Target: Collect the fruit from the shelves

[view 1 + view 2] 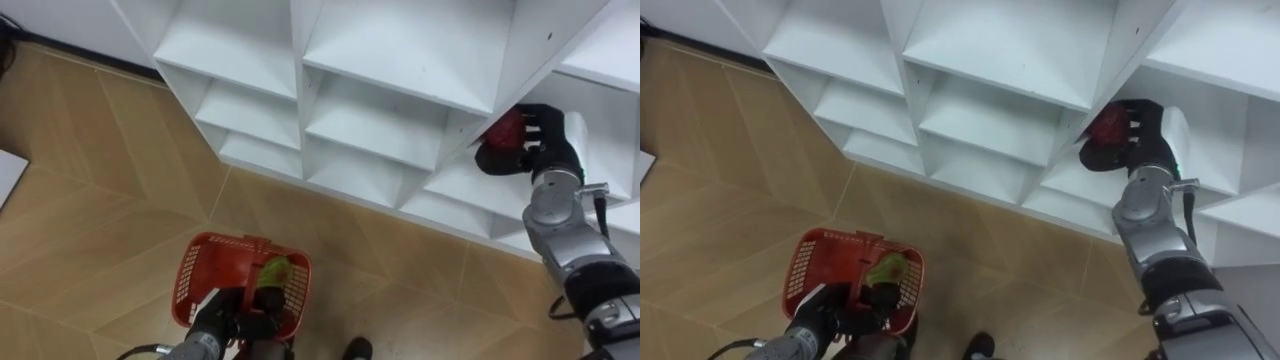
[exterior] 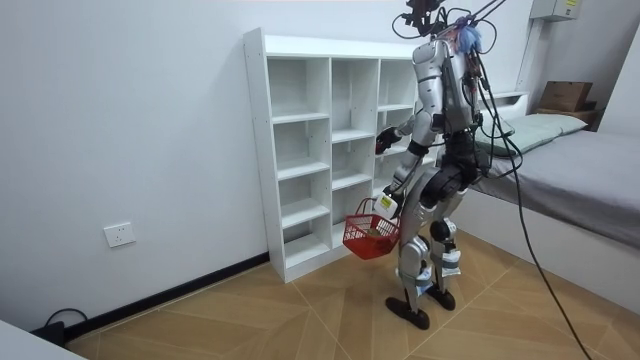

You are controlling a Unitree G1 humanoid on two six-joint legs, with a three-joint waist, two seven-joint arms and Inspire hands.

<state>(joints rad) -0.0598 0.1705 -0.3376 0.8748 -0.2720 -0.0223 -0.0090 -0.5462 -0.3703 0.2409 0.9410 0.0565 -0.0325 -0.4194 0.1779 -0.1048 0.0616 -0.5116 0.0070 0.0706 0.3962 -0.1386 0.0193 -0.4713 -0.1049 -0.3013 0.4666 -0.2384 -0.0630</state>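
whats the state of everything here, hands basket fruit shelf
right hand: shut on the red fruit, at the front of a shelf compartment
red fruit: held in the right hand
left hand: shut on the red basket handle
red basket: upright, hanging off the floor
green fruit: lying in the red basket
white shelf: open-fronted, no doors

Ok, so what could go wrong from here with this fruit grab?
1. The right hand is curled round the red fruit at the shelf unit. The basket hangs low from the left hand, not under it, so a slip would likely land the fruit on the floor.
2. The hand sits close beside a divider and could knock it on pulling out.
3. Dropped from high, the fruit may bounce off the green fruit.
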